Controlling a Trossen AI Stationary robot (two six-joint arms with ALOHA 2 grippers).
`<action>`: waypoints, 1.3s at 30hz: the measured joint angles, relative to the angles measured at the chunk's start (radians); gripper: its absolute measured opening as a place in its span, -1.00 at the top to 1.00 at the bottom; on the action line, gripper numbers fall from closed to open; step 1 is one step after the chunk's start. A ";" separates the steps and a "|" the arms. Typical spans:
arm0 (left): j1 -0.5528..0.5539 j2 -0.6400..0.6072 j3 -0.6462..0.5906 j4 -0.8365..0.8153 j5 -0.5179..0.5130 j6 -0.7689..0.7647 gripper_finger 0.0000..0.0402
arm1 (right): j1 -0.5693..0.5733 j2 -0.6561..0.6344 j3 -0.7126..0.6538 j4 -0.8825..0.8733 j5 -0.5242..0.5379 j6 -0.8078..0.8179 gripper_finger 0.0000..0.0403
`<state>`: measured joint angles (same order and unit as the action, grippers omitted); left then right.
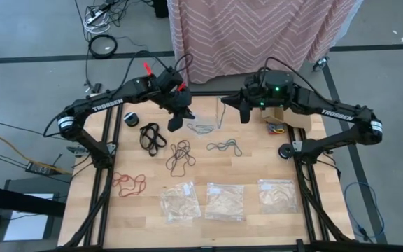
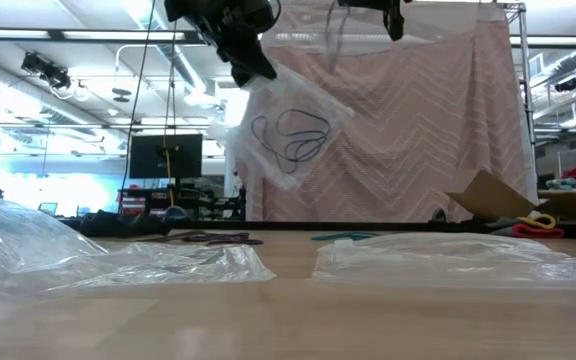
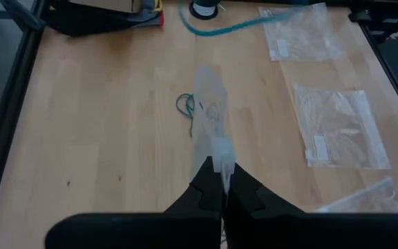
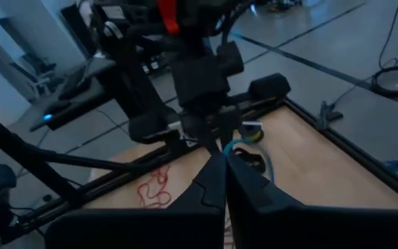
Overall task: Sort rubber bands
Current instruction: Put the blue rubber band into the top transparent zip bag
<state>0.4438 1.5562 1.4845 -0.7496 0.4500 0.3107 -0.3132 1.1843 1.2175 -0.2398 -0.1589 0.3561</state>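
From above, the left gripper (image 1: pixel 176 120) hangs over the table's far side, pinched on a clear plastic bag (image 1: pixel 200 127) that is hard to make out. Black (image 1: pixel 152 135), dark brown (image 1: pixel 180 155), teal (image 1: pixel 225 146) and red rubber bands (image 1: pixel 128 183) lie in separate clusters on the wood. The right gripper (image 1: pixel 244 113) moves nearby, fingers together on a dangling teal rubber band.

At table height, the bag (image 2: pixel 286 125) dangles with dark bands inside; both grippers are cut off.

The left wrist view shows fingers (image 3: pixel 206 190) clamping the bag's edge.

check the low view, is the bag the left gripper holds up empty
No, the clear bag pinched in the left gripper and hanging above the table has dark rubber bands showing through it.
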 joint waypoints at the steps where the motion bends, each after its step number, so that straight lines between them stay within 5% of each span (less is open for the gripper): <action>1: 0.000 0.000 0.000 0.000 0.000 0.000 1.00 | 0.004 0.000 0.000 0.010 0.000 0.000 1.00; 39: -0.026 0.000 0.000 0.086 0.050 -0.031 1.00 | 0.077 0.008 0.001 0.048 -0.028 0.020 1.00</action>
<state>0.4175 1.5560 1.4845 -0.6638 0.5003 0.2794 -0.2359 1.1927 1.2182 -0.1916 -0.1868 0.3763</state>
